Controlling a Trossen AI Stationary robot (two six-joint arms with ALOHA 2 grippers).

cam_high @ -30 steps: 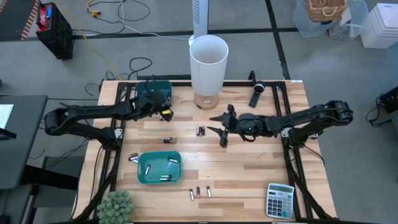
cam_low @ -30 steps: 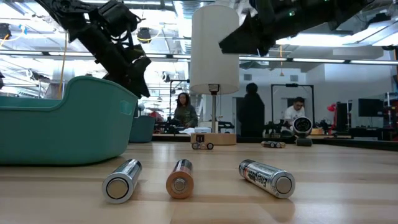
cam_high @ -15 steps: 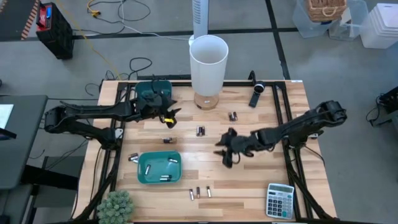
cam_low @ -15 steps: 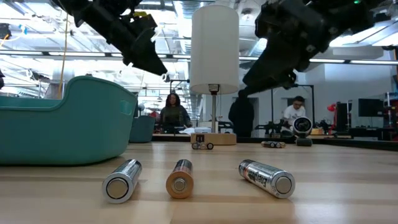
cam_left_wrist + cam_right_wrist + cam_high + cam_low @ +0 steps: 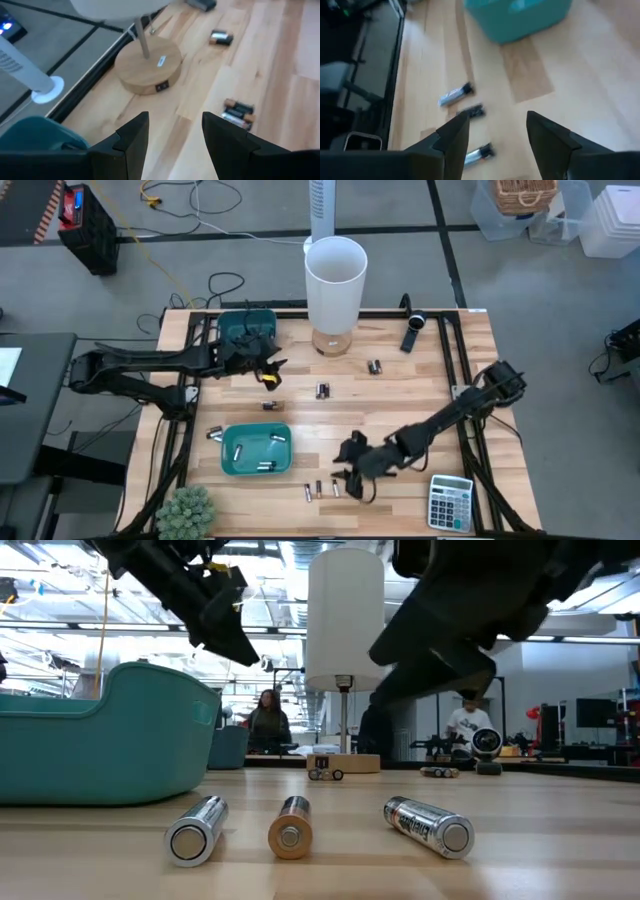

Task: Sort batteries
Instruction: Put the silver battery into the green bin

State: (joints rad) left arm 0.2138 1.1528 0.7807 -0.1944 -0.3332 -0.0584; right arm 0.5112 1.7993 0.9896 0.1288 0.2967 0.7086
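Batteries lay scattered over the table (image 5: pixel 400 420): three in a row (image 5: pixel 321 490) at the front edge, several inside the front bin (image 5: pixel 257 450), one just outside that bin's left corner (image 5: pixel 213 434), and a few loose ones mid-table (image 5: pixel 322 390) near the lamp (image 5: pixel 335 285). Over the last second the right gripper (image 5: pixel 352 478) had swept from the table's middle, beside the lamp base, down to the front edge, and it hung just beside the three-battery row with its fingers spread and empty. In the right wrist view those three cells (image 5: pixel 456 93) showed ahead of the fingers (image 5: pixel 454 137). That likely meant the row was the next pick, with nothing grasped yet. The left gripper (image 5: pixel 266 369) had drifted only slightly and hovered by the back bin (image 5: pixel 247 326), fingers apart, holding nothing. A calculator (image 5: pixel 450 502) sat at the front right corner, clear of the work.
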